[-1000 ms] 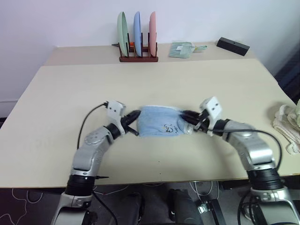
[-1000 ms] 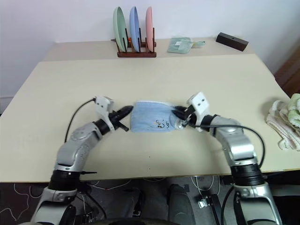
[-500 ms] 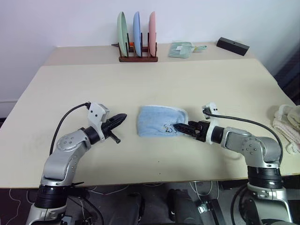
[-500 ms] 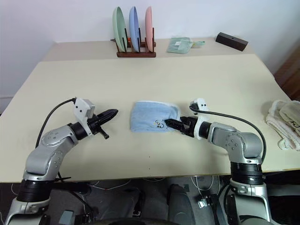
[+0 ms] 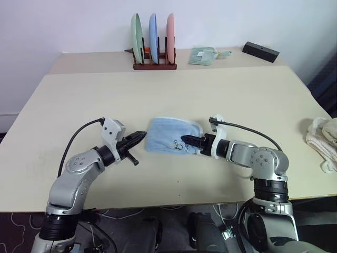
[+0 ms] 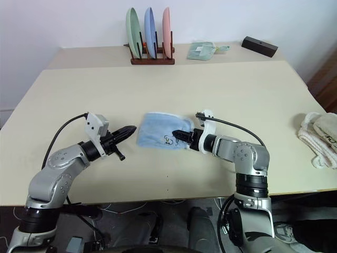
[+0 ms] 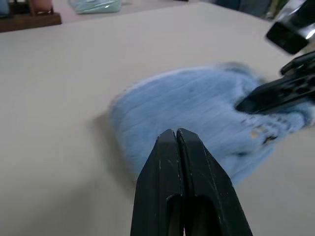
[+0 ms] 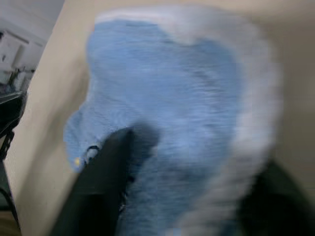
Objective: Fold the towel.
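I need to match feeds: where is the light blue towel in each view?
Left eye: towel at table centre.
Right eye: centre, shifted slightly left.
Left wrist: middle, beyond that tool's shut fingertips.
Right wrist: towel spans most of the picture.
Shared landmark: the right tool on the towel's right end.

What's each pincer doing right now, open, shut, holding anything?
Left pincer: shut, holding nothing, just short of the towel.
Right pincer: on the towel's right side, one finger on top of the cloth; open, though exactly how far and whether it is moving cannot be told.
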Robot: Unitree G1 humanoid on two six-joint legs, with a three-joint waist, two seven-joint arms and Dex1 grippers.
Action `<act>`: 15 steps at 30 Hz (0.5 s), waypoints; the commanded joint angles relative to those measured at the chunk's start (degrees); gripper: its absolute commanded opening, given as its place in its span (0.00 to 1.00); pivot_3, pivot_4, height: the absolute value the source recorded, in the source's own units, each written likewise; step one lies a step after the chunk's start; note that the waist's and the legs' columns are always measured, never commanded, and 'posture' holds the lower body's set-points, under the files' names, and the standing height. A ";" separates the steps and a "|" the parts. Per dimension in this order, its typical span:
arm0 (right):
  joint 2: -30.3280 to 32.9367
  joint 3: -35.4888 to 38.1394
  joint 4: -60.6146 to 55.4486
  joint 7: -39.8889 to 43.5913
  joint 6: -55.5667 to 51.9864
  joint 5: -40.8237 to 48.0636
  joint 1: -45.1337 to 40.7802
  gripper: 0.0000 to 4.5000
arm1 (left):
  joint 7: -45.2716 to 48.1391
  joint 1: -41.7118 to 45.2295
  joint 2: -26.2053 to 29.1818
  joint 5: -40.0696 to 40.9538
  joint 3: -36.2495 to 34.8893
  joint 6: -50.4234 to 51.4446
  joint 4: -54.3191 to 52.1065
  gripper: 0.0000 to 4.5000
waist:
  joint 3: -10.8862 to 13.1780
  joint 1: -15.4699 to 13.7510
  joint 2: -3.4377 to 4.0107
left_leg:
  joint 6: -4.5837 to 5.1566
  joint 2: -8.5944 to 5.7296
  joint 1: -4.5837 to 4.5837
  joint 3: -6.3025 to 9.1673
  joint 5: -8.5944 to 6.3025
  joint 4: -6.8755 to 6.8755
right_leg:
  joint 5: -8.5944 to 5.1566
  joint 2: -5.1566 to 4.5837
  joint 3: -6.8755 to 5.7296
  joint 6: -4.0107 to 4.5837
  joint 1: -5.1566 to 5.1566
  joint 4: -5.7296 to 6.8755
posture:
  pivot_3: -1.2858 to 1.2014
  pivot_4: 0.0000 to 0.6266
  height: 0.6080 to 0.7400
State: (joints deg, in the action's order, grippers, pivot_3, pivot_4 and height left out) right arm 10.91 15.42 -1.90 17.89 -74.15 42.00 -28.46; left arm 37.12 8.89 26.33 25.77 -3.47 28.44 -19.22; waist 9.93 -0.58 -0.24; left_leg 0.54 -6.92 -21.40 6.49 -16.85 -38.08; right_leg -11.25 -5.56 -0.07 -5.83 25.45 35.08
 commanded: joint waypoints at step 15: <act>15.53 35.15 14.33 -16.90 11.97 5.45 -11.31 0.01 | 2.45 2.34 -0.28 0.06 1.95 -2.35 2.35 0.00 | 0.01 -0.16 0.02 | 0.27 -0.11 -0.02 0.01 -0.15 0.01 | 0.00 -0.02 -0.04 -0.01 -0.05 -0.07 | 0.52 0.24 1.00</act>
State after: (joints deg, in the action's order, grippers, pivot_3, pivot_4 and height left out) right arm 26.38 47.84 9.95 4.32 -64.72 47.89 -39.21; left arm 38.83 9.98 26.31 25.87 -1.97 27.69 -16.25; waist 9.94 -0.75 -0.22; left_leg 0.81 -7.00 -21.40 6.48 -17.00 -38.06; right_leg -11.25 -5.58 -0.11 -5.84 25.40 35.01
